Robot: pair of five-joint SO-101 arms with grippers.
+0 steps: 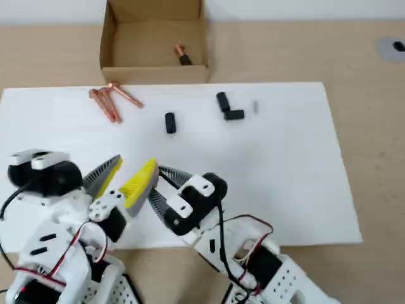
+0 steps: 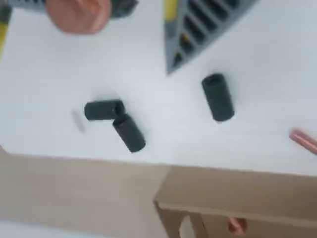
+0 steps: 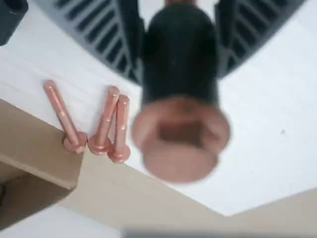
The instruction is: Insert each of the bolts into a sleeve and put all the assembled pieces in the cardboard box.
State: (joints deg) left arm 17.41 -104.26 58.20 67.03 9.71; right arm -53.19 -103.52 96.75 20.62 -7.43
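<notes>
My right gripper point(image 3: 178, 74) has its fingers closed on the black sleeve point(image 3: 181, 54) of a joined piece, with the copper bolt head point(image 3: 181, 134) poking out of one end. It is over the near left part of the white sheet point(image 1: 285, 177) on the desk point(image 1: 373, 126). My left gripper point(image 1: 135, 163) sits just beside it, fingers spread wide and holding nothing. I judge the piece light and rigid, but the bolt probably only slides inside the sleeve. I'd grip at the sleeve's middle and avoid tipping the head downward on the way to the cardboard box point(image 1: 109, 44) at the far left, where one finished piece point(image 1: 182, 54) lies. The three loose bolts point(image 1: 109, 101) look smooth and apt to roll, so I'd take them across the shank. The loose sleeves point(image 1: 169, 122) lie to their right.
</notes>
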